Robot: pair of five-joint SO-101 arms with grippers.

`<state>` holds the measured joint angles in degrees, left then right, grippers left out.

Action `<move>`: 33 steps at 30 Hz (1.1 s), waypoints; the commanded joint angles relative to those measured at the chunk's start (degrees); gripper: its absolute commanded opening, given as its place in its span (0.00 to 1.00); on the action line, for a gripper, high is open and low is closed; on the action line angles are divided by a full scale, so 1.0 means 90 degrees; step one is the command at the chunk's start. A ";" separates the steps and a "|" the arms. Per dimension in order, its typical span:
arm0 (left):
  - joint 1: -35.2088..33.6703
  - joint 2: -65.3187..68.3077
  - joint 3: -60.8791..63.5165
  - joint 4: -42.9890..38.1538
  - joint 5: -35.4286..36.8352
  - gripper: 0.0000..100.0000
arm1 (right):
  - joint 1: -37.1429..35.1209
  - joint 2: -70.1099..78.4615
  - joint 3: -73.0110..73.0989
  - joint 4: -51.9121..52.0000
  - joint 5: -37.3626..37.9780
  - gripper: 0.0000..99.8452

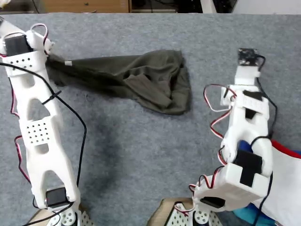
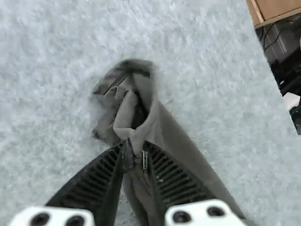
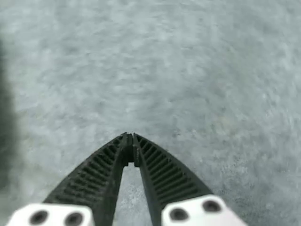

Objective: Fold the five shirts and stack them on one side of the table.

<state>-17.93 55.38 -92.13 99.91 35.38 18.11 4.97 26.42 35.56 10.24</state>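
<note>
A dark olive shirt (image 1: 141,80) lies crumpled and stretched sideways across the far half of the grey table. Its left end is pulled out to a point at the far left, where my left gripper (image 1: 49,54) is shut on it. In the left wrist view the gripper (image 2: 134,153) pinches a fold of the shirt (image 2: 127,108), and bunched fabric trails beyond the fingertips. My right gripper (image 1: 247,57) is at the far right, apart from the shirt. Its own view shows the right gripper (image 3: 130,141) shut on nothing above bare grey cloth.
A white garment with a red edge (image 1: 287,179) and a blue one (image 1: 244,214) lie at the near right corner, partly under the right arm. Wooden furniture (image 1: 84,4) stands behind the table. Bare grey surface (image 1: 141,155) spreads across the near middle.
</note>
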 commanded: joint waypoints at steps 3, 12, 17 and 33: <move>-0.0606 -0.0093 -0.0264 0.0117 -0.0342 0.02 | -0.0884 -0.0181 -0.1470 0.2237 0.0244 0.08; -0.2100 -0.0464 0.0000 0.0117 -0.1612 0.02 | -0.3346 -0.0161 -0.2779 0.3184 0.0244 0.08; -0.2911 -0.0464 0.0967 0.0107 -0.2012 0.02 | -0.4459 0.0171 -0.3033 0.3184 0.0996 0.09; -0.3204 0.0220 0.2696 -0.0733 -0.2549 0.02 | -0.6803 0.0249 -0.1333 0.3331 0.2628 0.09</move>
<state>-45.80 57.93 -66.11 94.20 13.32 -41.23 11.56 10.15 68.79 32.92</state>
